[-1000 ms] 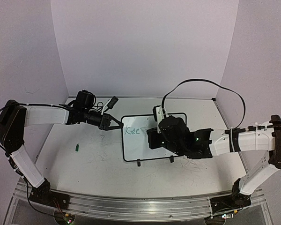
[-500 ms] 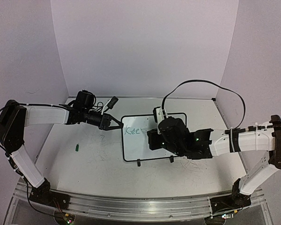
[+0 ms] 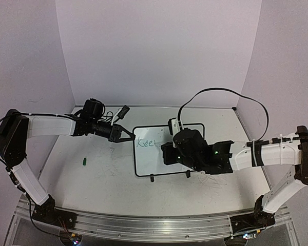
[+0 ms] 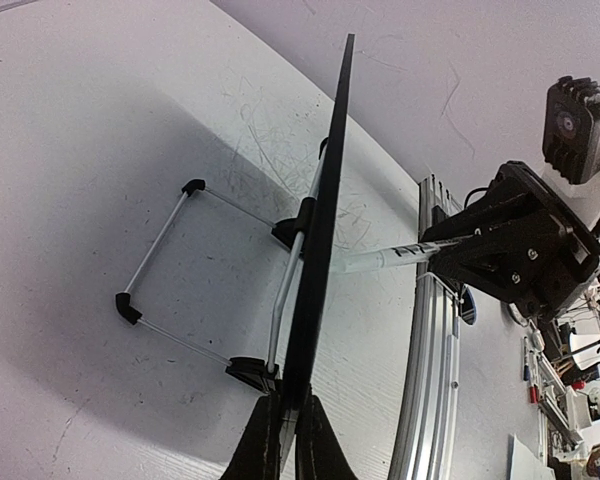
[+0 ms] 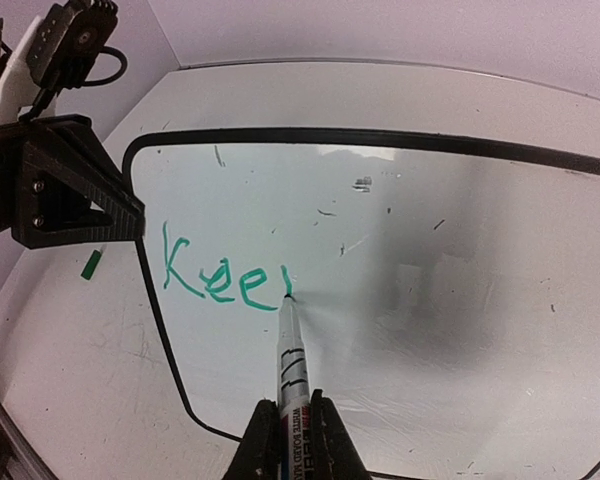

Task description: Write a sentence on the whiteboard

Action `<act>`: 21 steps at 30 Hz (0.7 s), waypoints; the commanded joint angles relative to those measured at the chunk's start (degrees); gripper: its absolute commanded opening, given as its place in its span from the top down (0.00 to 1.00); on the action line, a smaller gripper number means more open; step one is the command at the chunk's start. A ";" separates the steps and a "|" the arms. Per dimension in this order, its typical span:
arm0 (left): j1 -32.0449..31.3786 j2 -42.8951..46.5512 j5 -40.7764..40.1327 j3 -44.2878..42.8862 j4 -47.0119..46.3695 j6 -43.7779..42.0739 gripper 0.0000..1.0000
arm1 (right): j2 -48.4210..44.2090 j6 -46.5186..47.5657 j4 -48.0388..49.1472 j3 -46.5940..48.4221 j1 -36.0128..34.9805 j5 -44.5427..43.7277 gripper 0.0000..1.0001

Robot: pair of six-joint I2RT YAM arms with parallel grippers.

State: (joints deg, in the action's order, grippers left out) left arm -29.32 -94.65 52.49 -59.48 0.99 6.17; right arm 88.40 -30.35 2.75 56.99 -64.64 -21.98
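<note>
The left pincer (image 4: 290, 425) pinches the edge of the whiteboard (image 5: 410, 260); the right pincer (image 5: 292, 425) grips a marker (image 5: 292, 355); its tip touches the board beside the green letters (image 5: 220, 280) "Kee".

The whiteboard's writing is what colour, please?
The writing is green; the right wrist view shows it best.

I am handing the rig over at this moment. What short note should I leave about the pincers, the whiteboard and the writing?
The left pincer is shut on the whiteboard edge, bracing it on its stand.
The right pincer is shut on the marker, tip on the board.
Done: green "Kee" and one further stroke of the sentence.
Left: all the rest.
</note>
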 commanded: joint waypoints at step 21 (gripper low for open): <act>0.14 2.69 1.86 -0.05 0.71 0.31 1.00 | -3.67 -0.71 1.11 -0.42 -0.15 1.40 1.00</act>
State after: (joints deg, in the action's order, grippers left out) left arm -29.32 -94.65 52.50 -59.48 1.02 6.01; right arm 88.16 -32.31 1.05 56.12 -64.95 -19.97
